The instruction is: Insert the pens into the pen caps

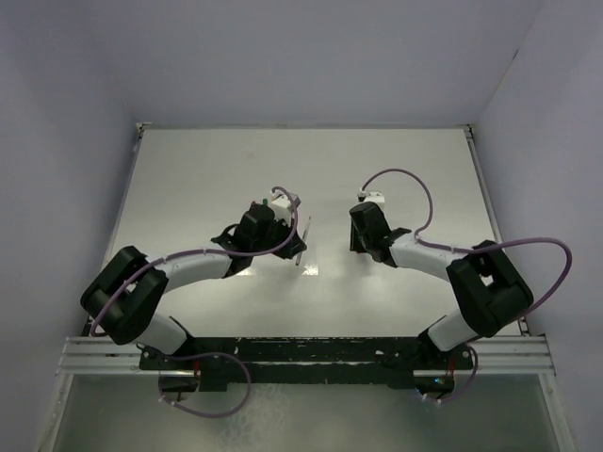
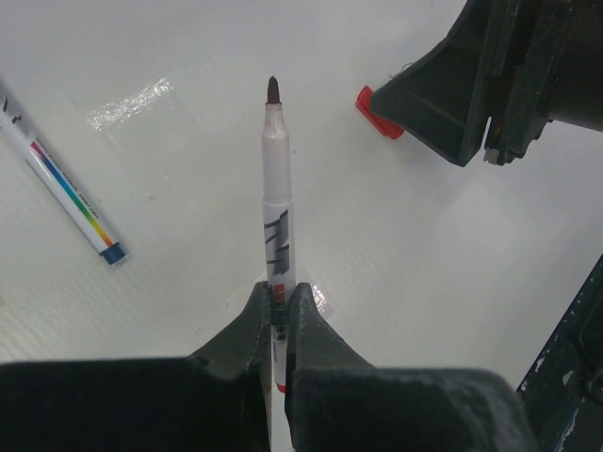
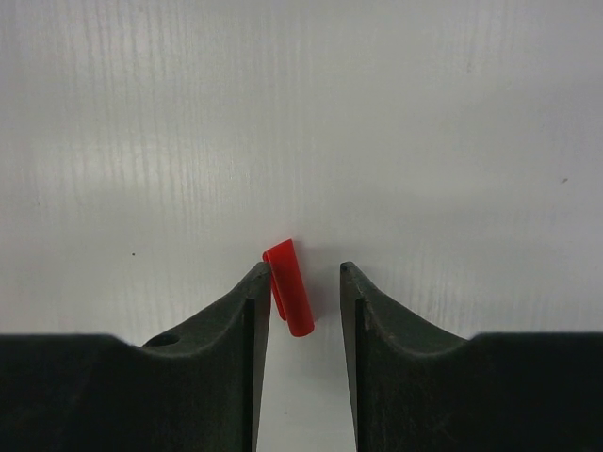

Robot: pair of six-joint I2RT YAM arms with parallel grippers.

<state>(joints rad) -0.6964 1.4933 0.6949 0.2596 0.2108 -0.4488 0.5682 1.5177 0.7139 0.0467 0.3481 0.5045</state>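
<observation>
While the left gripper [image 2: 274, 301] is clamped tight on the lower barrel of a red-tipped pen [image 2: 275, 179], the pen stands out straight past the fingers, uncapped, its dark red tip pointing away toward the far side. Barrel is white with grey and red print.

Red cap [image 3: 289, 287] lies flat on the white bench [image 3: 301, 113], between the fingertips of the right gripper [image 3: 304, 270]. That gripper is parted to a moderate gap, not closed. The cap touches the finger on the left of the wrist view; bare bench shows between it and the other finger. It lies slightly askew.

From the left wrist view, the same cap sits to the right of the pen tip, well apart from it, just beside the right gripper's dark body.

Second pen [image 2: 71, 188] lies on the bench left of the held one, with a rainbow stripe and a blue end. Not touched.
</observation>
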